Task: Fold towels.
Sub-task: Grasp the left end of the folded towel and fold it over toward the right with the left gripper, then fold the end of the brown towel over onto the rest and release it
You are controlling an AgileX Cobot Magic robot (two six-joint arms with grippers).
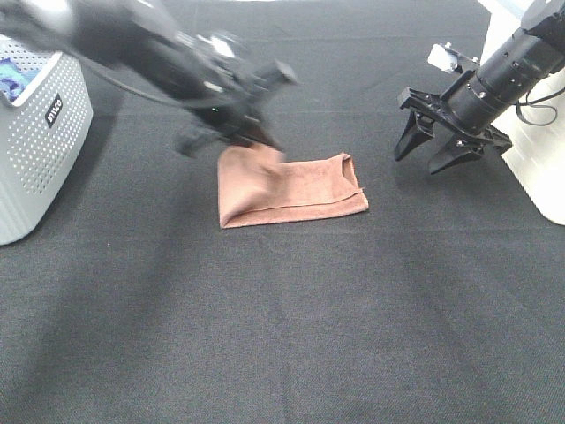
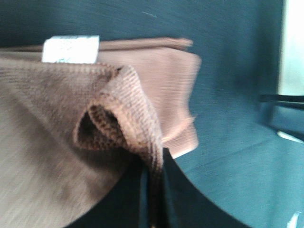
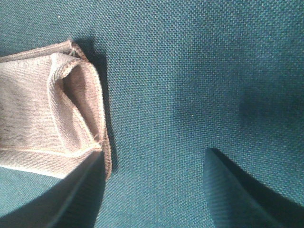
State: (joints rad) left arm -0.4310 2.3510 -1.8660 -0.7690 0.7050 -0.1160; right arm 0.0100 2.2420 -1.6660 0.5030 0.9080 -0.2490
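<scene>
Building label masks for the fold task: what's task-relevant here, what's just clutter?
Job:
- brown towel
- left end effector, pinching a towel corner
- right end effector, open, holding nothing

Lying about:
- white perforated basket, far left
- white unit, right edge

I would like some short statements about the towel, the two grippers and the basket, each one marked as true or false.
1. The brown towel lies folded on the dark table. True.
2. The right gripper is shut on the towel. False: it is open and apart from the towel, on its right side.
3. The left gripper pinches the towel fabric. True.
4. The white basket stands to the right of the towel. False: it stands at the left edge of the exterior view.
5. A white label shows on the towel. True.
</scene>
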